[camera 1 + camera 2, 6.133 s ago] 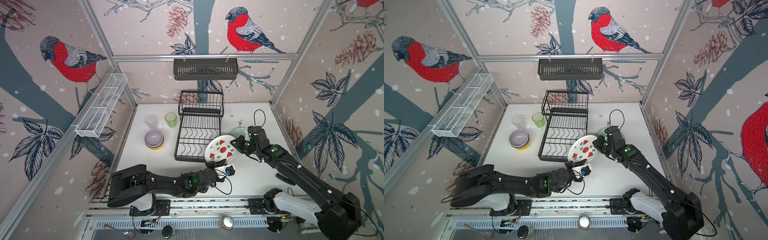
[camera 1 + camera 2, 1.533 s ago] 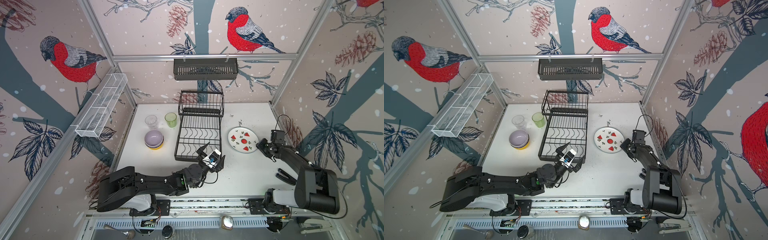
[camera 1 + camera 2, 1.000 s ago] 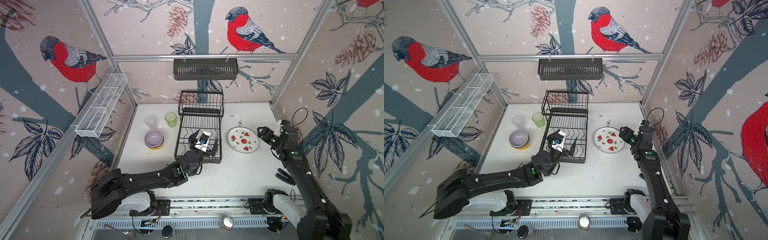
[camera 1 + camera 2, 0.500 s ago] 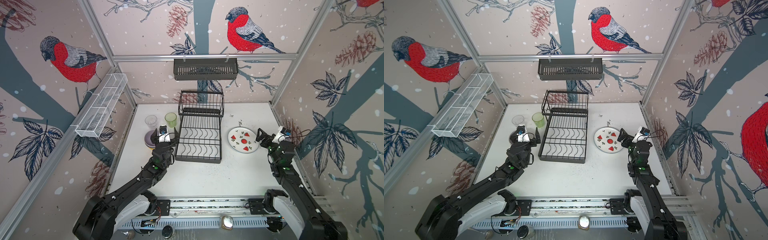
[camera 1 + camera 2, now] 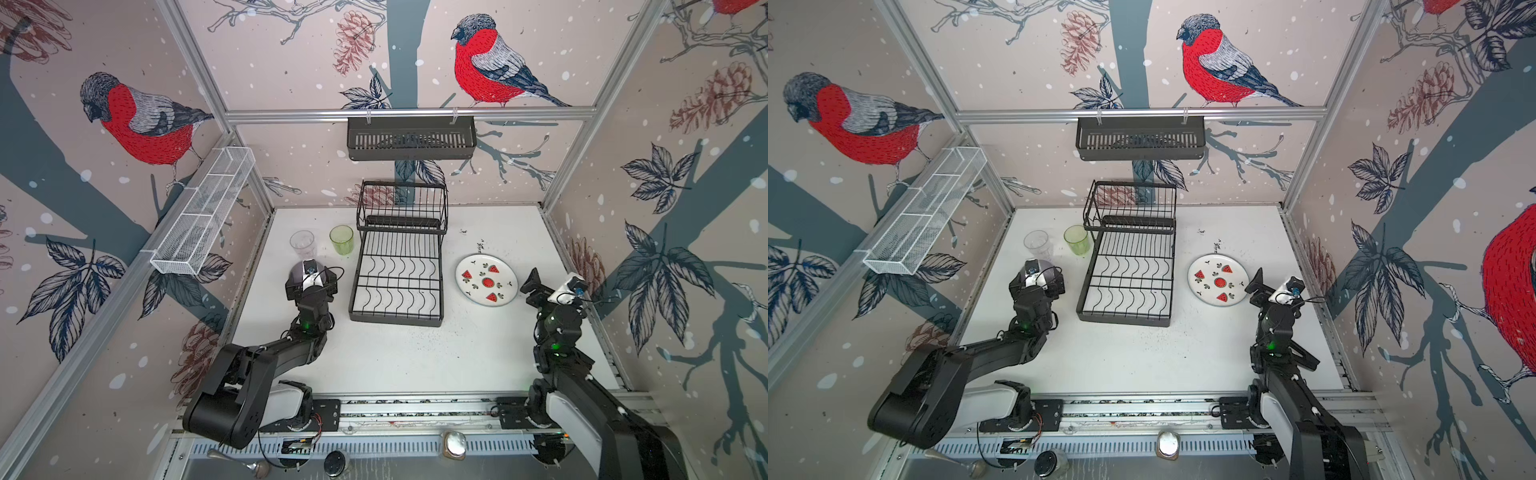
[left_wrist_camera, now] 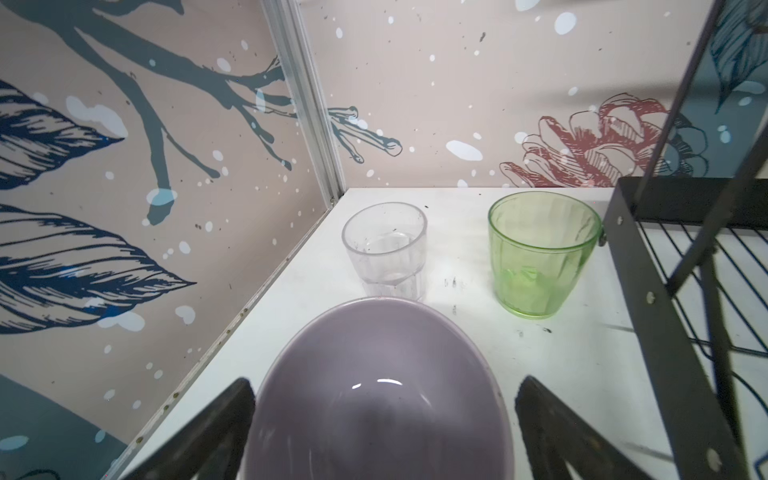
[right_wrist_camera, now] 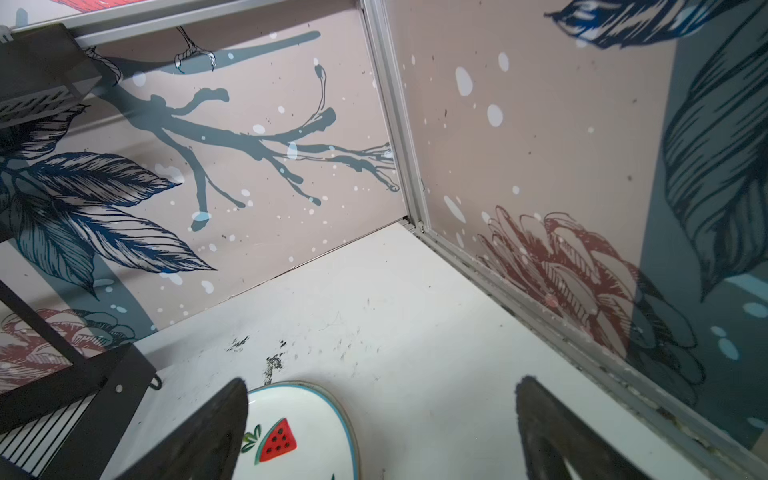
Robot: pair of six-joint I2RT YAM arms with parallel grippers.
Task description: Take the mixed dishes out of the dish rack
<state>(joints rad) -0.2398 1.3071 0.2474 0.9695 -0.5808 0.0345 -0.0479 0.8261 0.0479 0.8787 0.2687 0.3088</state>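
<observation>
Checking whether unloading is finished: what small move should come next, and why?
Probably draw both arms back: the dish rack shows no dishes, the left gripper stands open over the lilac bowl, the right gripper open beside the watermelon plate.

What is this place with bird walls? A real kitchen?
Probably a robot test booth, not a real kitchen. A left arm and right arm are mounted at the front, a metal frame holds the bird-paper walls, and the dish rack sits on a white table.

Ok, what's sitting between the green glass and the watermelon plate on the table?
The black wire dish rack stands between the green glass and the watermelon-print plate. Both top views show it, with no dishes visible in it.
</observation>
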